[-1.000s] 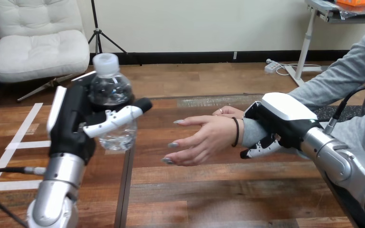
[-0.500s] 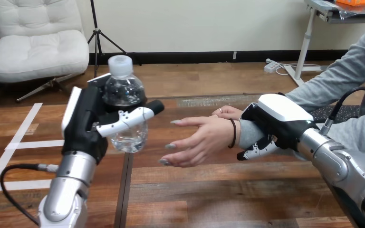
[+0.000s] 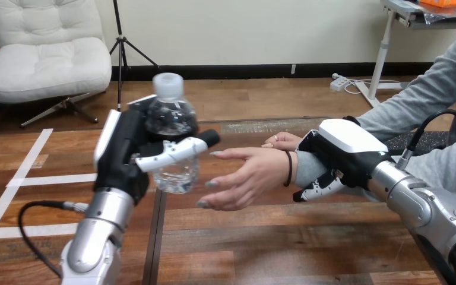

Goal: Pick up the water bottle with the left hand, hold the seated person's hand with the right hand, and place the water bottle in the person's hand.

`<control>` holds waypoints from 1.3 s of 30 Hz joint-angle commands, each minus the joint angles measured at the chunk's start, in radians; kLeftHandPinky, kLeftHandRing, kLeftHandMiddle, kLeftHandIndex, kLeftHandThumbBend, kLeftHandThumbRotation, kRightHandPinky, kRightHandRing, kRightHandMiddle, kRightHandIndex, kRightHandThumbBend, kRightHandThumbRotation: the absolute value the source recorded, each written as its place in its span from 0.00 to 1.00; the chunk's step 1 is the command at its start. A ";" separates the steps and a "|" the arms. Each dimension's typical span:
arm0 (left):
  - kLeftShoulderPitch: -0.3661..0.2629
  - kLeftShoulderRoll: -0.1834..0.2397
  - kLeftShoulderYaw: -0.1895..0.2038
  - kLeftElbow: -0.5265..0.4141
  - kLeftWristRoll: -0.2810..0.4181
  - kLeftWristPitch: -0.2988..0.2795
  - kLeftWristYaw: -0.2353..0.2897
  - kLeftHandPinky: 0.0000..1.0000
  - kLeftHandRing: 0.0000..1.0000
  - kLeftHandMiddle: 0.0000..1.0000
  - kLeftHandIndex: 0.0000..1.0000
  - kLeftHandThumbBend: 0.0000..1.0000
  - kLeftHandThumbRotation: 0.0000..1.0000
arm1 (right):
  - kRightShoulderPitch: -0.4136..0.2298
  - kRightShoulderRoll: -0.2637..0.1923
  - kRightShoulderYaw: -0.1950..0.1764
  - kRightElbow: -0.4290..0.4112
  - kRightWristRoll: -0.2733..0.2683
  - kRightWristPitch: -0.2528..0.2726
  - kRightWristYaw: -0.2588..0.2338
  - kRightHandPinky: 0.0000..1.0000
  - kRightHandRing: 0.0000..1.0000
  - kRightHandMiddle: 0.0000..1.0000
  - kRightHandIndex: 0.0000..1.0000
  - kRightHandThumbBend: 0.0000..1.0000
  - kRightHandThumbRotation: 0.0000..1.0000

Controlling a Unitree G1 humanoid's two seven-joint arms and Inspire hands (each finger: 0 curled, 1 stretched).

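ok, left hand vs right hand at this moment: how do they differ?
Left hand stands upright, curled round the water bottle, held above the table; right hand lies back-up, fingers curled under the person's wrist. Left hand is near the fingertips of the person's hand; right hand grips behind it. Both are shut on something.

We see a brown wooden plank tabletop point(image 3: 285, 237), split by a dark seam point(image 3: 153, 249) running near to far. Strips of white tape point(image 3: 47, 179) cross its left part. At the far right lies a black textured mat point(image 3: 401, 141).
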 commanded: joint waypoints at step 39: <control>-0.149 -0.133 -0.045 0.289 -0.011 -0.356 -0.093 0.30 0.35 0.38 0.39 0.78 0.00 | -0.085 0.039 -0.026 -0.086 0.032 -0.047 -0.024 0.16 0.20 0.25 0.27 0.67 0.00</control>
